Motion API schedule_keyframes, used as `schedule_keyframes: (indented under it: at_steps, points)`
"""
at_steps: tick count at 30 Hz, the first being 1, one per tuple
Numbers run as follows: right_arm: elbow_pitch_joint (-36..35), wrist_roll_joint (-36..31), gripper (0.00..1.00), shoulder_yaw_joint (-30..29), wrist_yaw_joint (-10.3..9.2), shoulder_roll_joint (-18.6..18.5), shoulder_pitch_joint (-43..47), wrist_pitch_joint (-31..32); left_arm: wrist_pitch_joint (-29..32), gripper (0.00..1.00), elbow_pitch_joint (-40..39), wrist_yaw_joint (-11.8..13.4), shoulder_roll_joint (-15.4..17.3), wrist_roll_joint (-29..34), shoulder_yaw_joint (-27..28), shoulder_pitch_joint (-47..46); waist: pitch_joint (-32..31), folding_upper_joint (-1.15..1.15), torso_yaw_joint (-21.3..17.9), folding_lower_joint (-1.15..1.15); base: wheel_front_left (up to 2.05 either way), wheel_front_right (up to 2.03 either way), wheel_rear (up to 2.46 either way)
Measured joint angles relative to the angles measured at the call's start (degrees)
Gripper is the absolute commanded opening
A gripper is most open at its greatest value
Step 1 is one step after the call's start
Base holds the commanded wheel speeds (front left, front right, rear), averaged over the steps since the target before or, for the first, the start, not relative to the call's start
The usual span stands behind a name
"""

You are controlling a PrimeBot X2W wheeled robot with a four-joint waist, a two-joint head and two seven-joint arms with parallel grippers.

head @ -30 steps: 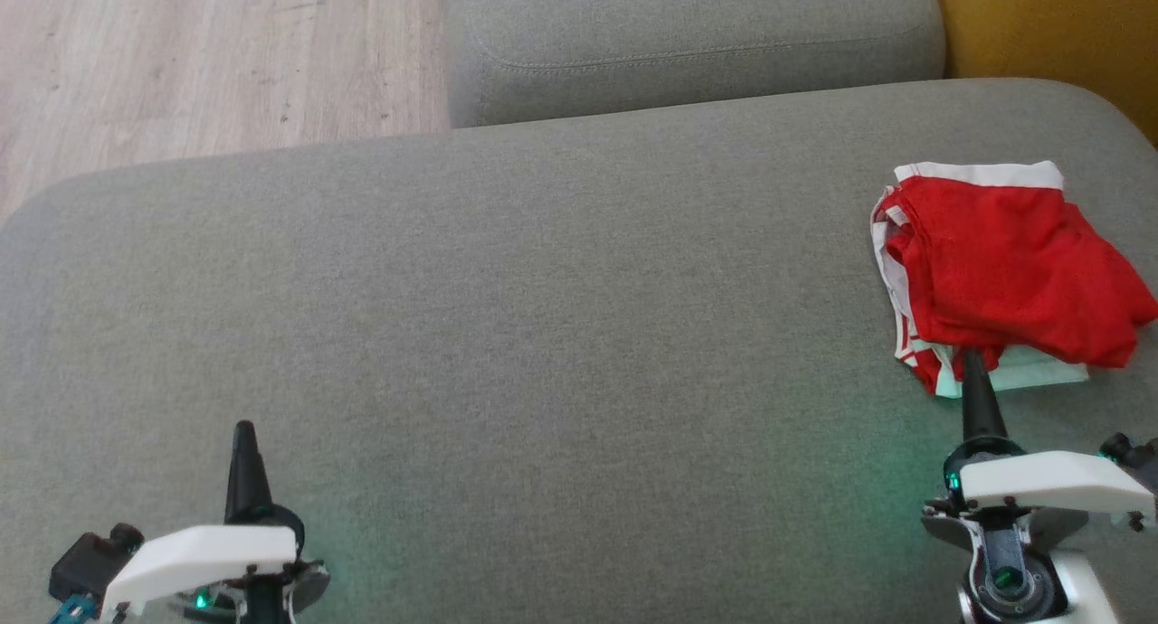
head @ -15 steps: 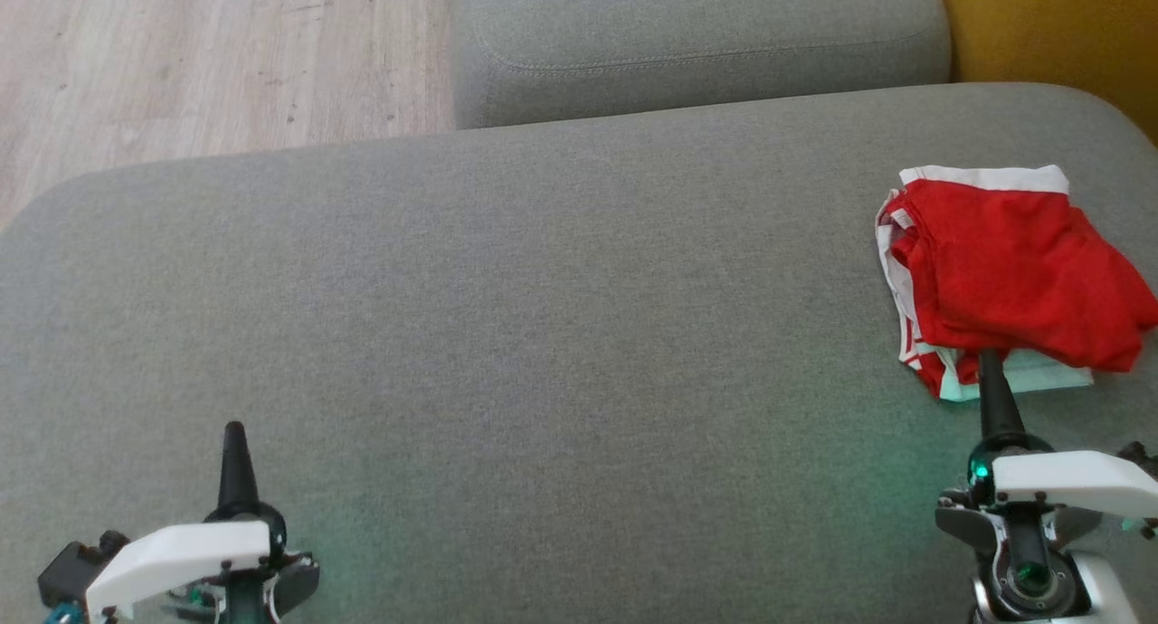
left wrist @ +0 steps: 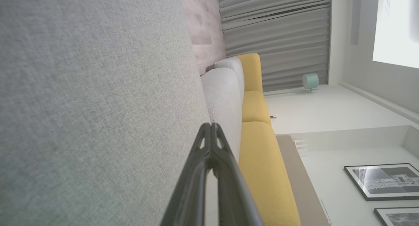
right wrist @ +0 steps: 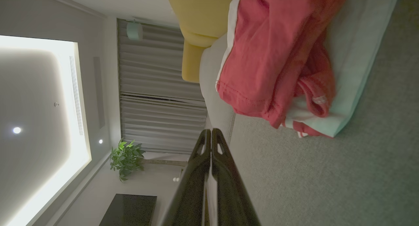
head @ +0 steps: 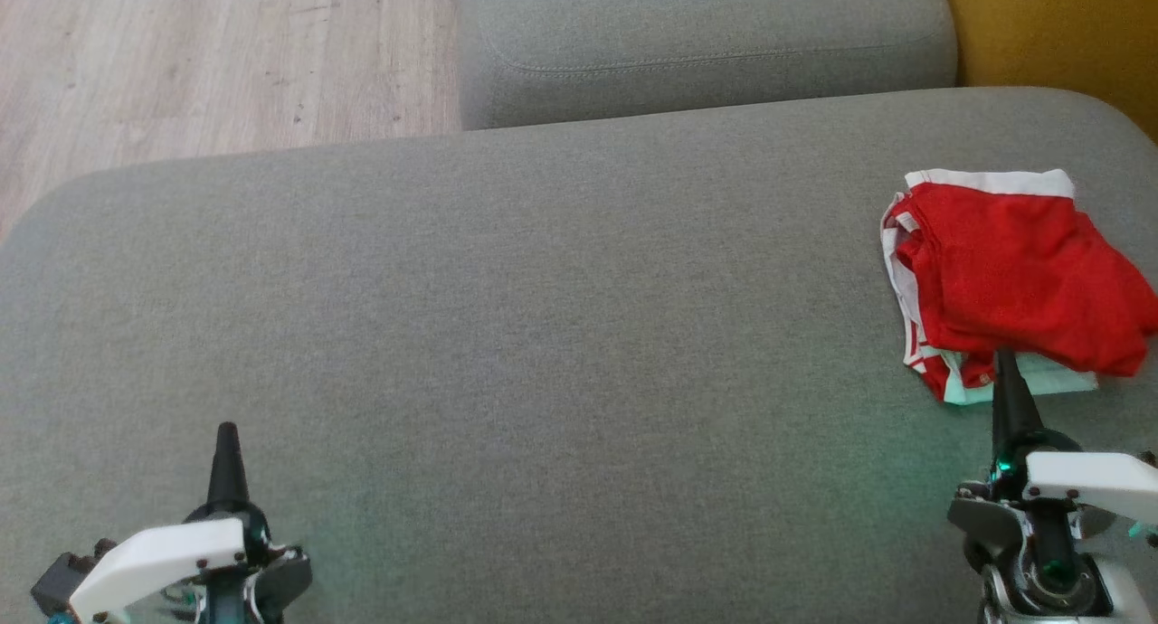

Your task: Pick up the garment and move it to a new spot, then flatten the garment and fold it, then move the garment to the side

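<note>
**Item 1, garment** [head: 1013,280]. Red fabric with white trim, folded into a loose bundle. I log it at the far right of the grey seat cushion [head: 543,335], with its right end close to the head view's edge.
- Long axis: it reads to me as running left to right across the cushion, though the bundle is only a little wider than it is deep.
- Facing: a white band lies along the far edge, away from me. A pale strip shows along the near edge, and white-and-red striped trim runs down the left side.
- Surface: the red top layer is rumpled and spreads toward the right.
- Right wrist view: the garment [right wrist: 275,55] sits ahead of the fingers, with a stitched red hem nearest them.

**Item 2, right gripper** [head: 1002,360]. Its fingers are pressed together with nothing between them, as the right wrist view [right wrist: 209,131] confirms. The tip points at the garment's near edge. I cannot tell whether it touches the fabric.

**Item 3, left gripper** [head: 226,430]. Its fingers are also closed tip to tip and empty, as seen in the left wrist view [left wrist: 211,126]. It stands over bare cushion at the lower left, well apart from the garment.

**Item 4, surroundings.**
- A second grey cushion [head: 706,45] lies beyond the seat.
- Wooden floor [head: 181,63] shows at the upper left.
- Yellow upholstery [head: 1058,27] shows at the upper right.
</note>
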Motion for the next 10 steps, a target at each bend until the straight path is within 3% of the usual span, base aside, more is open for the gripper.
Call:
schedule_keyframes:
  at_steps: [10]
  points:
    - [-0.5, 6.5, 0.00, -1.1, -0.01, 0.0, 0.0, 1.4, 1.8, 0.00, 0.0, -0.3, 0.0, -5.8, 0.7, -0.9, -0.1, 0.00, 0.3, 0.00, 0.00, 0.00, 0.00]
